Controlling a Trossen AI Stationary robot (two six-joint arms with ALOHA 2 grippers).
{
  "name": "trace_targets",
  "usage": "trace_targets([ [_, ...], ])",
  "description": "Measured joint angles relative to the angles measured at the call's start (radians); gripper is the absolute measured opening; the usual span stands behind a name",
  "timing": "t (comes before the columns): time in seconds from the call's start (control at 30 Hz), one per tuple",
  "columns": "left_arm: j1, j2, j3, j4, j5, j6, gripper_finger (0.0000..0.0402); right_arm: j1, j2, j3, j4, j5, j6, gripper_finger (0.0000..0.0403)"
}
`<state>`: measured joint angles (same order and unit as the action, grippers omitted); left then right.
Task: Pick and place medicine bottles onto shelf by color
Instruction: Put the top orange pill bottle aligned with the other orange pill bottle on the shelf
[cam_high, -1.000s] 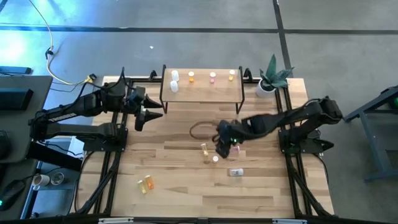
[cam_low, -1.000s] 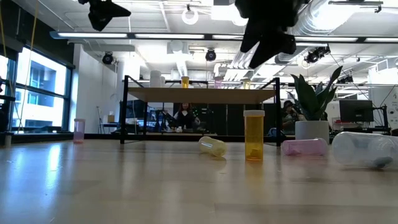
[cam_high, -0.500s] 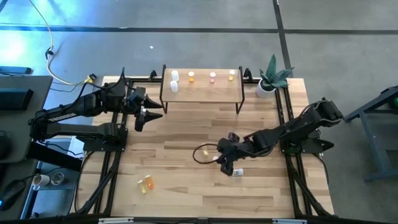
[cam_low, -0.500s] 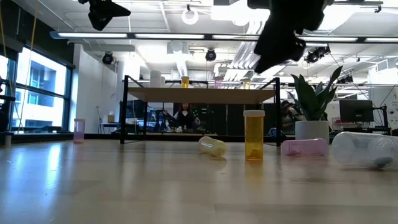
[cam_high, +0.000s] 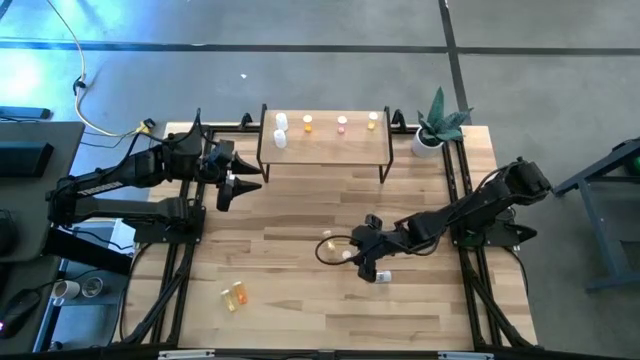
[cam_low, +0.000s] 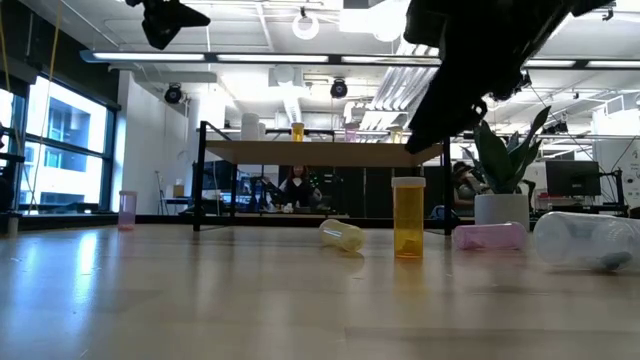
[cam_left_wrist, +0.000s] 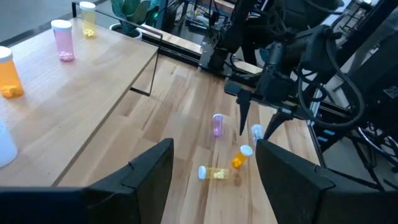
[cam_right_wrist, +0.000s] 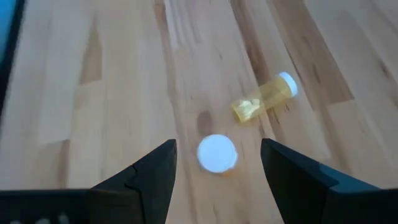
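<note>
A: Counting five bottles up on the shelf (cam_high: 325, 140): two white, then orange, pink, yellow, all upright. Several are on the table, incl. an upright orange bottle (cam_right_wrist: 217, 153), a yellow bottle (cam_right_wrist: 263, 98) on its side beside it, and a pink bottle (cam_left_wrist: 217, 124)

B: Grippers?

A: Right gripper (cam_right_wrist: 217, 163) part open, empty, straddling the orange one's white cap from above. Left gripper (cam_high: 232, 188) open, parked by the shelf's left end. Pills probably inside the yellow; others unclear
</note>
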<state>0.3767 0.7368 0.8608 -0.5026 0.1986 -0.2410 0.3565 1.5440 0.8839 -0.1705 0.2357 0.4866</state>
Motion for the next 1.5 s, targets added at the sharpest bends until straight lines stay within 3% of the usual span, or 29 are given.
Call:
trace_targets([
  [0.47,0.001,0.003,0.000,0.000,-0.038,-0.041,0.0216,-0.003,0.082,-0.078,0.213,-0.007,-0.088,0.0224],
  [0.83,0.001,0.003,0.000,0.000,-0.069,-0.045,0.0216,-0.003,0.114,-0.078,0.212,0.000,-0.095,0.0221],
  [1.33,0.001,0.003,0.000,0.000,-0.076,-0.045,0.0216,-0.002,0.132,-0.077,0.237,-0.007,-0.088,0.0111],
  [1.5,0.001,0.003,0.000,0.000,-0.077,-0.045,0.0216,-0.002,0.132,-0.073,0.235,-0.009,-0.061,0.0097],
])
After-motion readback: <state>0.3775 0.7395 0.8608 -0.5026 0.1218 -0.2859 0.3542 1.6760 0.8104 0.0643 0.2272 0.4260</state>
